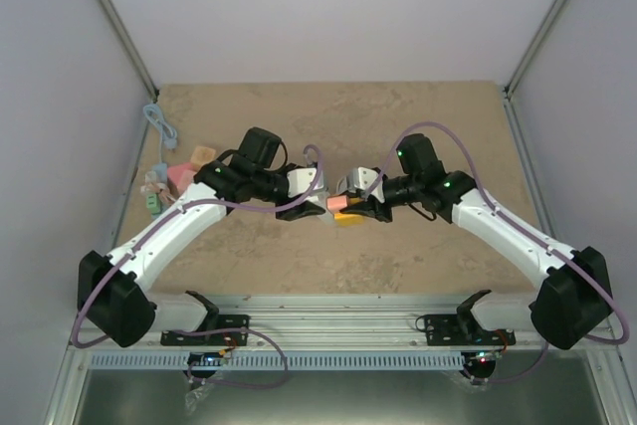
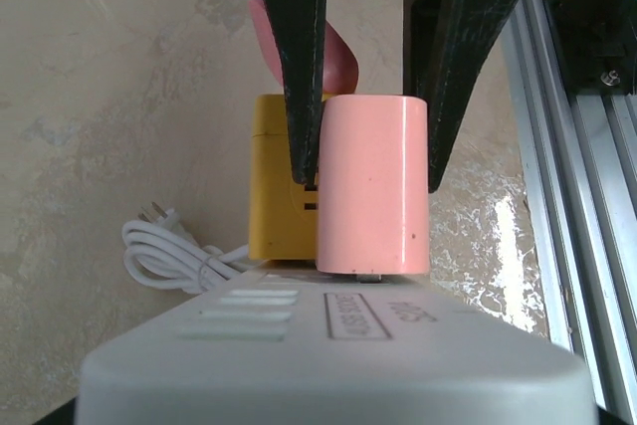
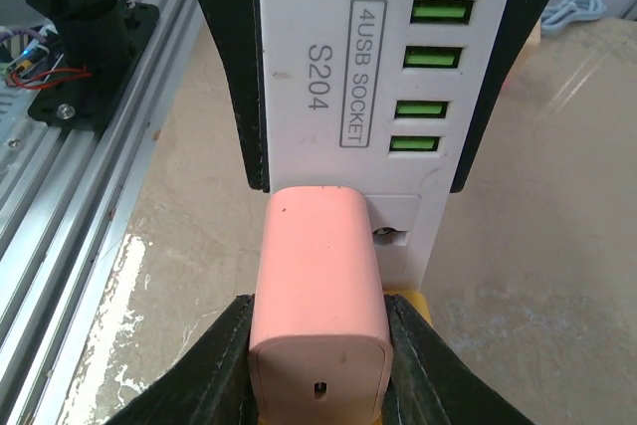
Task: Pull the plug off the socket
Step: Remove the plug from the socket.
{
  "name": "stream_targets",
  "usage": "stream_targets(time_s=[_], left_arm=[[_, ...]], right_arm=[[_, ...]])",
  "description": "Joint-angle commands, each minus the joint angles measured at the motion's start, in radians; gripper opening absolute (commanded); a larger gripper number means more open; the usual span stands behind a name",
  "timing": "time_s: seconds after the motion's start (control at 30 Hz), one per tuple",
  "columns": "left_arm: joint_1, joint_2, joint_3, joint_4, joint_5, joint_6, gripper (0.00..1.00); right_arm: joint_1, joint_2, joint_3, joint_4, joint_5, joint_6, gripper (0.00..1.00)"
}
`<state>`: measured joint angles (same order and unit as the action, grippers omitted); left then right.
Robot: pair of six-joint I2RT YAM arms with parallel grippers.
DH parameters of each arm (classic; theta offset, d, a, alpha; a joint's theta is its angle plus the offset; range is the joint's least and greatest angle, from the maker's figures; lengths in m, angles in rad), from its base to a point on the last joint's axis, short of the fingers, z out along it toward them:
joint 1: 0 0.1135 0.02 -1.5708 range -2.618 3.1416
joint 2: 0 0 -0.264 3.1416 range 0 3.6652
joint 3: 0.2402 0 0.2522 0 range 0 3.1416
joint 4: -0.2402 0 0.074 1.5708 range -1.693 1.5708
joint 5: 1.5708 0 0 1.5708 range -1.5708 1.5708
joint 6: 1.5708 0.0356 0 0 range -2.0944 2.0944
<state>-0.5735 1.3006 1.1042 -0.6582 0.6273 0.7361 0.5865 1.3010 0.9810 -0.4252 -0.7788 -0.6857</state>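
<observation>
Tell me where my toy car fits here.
Bare table runs along the back wall, and in front, near the metal rail. Crowded: the middle, around the pink plug and socket strip, and the left edge, with spare plugs and a blue cable.

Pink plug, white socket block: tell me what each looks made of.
The pink plug: probably moulded plastic, matte; even colour, rounded edges, no sharp glare. The white socket block: likely hard plastic, smooth satin; printed lettering, soft sheen, green inserts in its USB ports.
</observation>
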Motion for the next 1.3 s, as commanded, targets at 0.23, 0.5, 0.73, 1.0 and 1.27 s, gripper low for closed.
stream_targets(time_s=[0.23, 0.5, 0.73, 1.0, 1.27], left_arm=[[0.022, -0.053, 0.005, 0.027, 0.047, 0.0, 0.0], [0.023, -0.094, -0.015, -0.015, 0.089, 0.067, 0.0], [0.023, -0.113, -0.04, 0.013, 0.074, 0.042, 0.0], [0.023, -0.111, -0.057, 0.114, -0.002, -0.06, 0.0], [0.023, -0.095, -0.046, 0.105, 0.009, -0.054, 0.0]], right_arm=[[-0.013, 0.023, 0.068, -0.054, 0.015, -0.013, 0.01], [-0.013, 0.129, 0.203, -0.216, -0.067, -0.094, 0.01], [-0.01, 0.149, 0.237, -0.219, -0.022, -0.094, 0.01], [0.01, 0.056, 0.127, -0.082, 0.071, -0.037, 0.0], [0.009, 0.01, 0.06, -0.025, 0.081, -0.024, 0.01]])
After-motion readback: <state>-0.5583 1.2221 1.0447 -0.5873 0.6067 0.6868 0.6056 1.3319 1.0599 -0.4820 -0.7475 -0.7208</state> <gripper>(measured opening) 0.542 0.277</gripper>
